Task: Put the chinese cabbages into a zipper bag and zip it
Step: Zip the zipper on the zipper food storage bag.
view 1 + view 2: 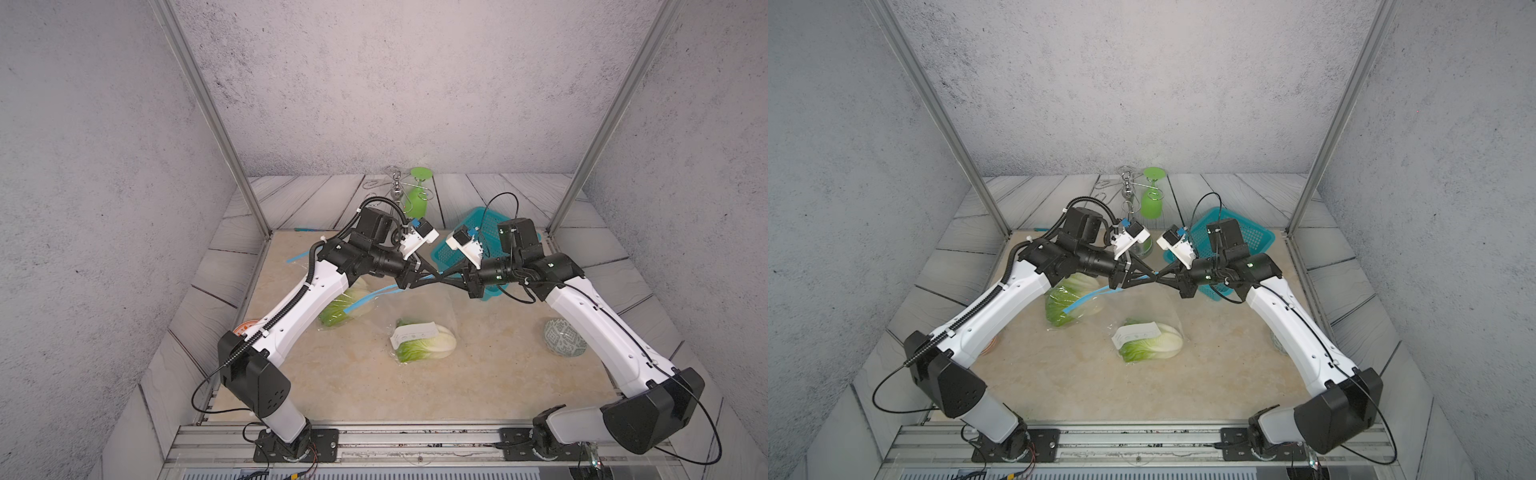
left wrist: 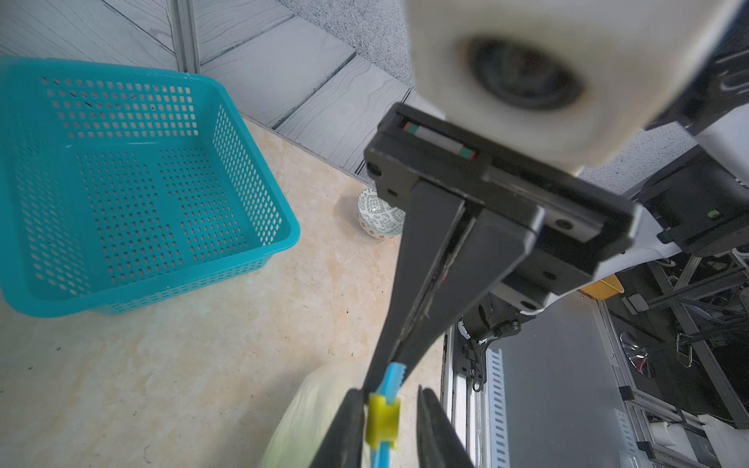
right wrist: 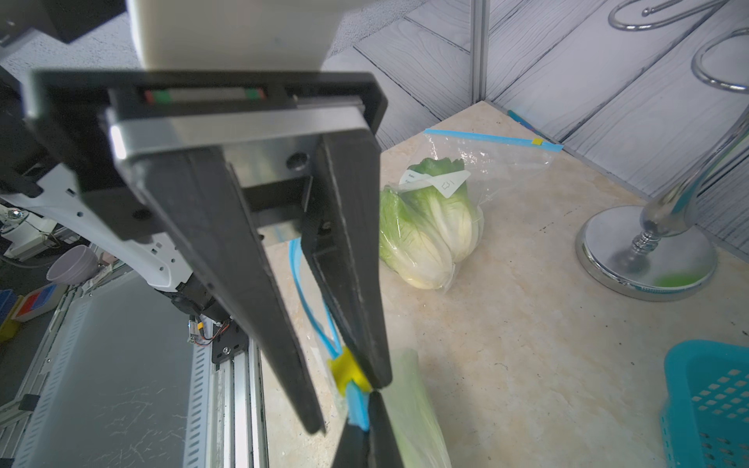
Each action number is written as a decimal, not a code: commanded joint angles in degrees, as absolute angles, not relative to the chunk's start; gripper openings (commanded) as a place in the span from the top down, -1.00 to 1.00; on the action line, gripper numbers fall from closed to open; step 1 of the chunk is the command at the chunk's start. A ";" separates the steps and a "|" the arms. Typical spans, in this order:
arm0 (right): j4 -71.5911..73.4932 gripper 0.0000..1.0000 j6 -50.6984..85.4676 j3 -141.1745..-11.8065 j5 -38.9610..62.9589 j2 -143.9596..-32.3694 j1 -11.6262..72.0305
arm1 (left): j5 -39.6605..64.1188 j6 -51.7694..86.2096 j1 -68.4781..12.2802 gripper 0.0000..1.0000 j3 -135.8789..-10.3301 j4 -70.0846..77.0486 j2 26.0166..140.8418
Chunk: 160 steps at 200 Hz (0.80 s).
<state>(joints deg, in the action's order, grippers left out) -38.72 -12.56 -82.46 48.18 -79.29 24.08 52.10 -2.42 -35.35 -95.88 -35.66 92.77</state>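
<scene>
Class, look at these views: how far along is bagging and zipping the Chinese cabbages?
Done: no loose cabbage shows. Two white-stemmed, green-leaved cabbage heads lie in one clear plastic zipper bag, a third head in the held bag. In hand: the right gripper pinches its blue zip strip; the left gripper, jaws open, straddles the yellow slider. Left: drawing the slider along the parted strip.

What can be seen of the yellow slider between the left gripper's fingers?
The yellow slider is a small, blocky clip, plastic by its look, astride the blue zip strip of the clear zipper bag. It lies against one finger of the left gripper, with a gap to the other. Just past it, the shut right gripper pinches the strip's end.
</scene>
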 commanded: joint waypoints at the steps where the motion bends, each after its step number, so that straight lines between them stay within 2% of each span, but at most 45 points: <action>1: -38.15 1.00 -12.22 -82.18 49.31 -79.20 23.91 | 54.49 -2.32 -35.07 0.57 -96.63 -34.08 91.17; 68: -37.05 1.00 -10.67 -82.00 50.06 -78.85 23.83 | 53.46 -3.65 -35.07 1.00 -95.27 -34.50 91.08; 160: -28.96 1.00 -3.05 -75.31 50.85 -73.35 20.87 | 47.06 -8.62 -35.07 1.00 -94.48 -40.13 89.41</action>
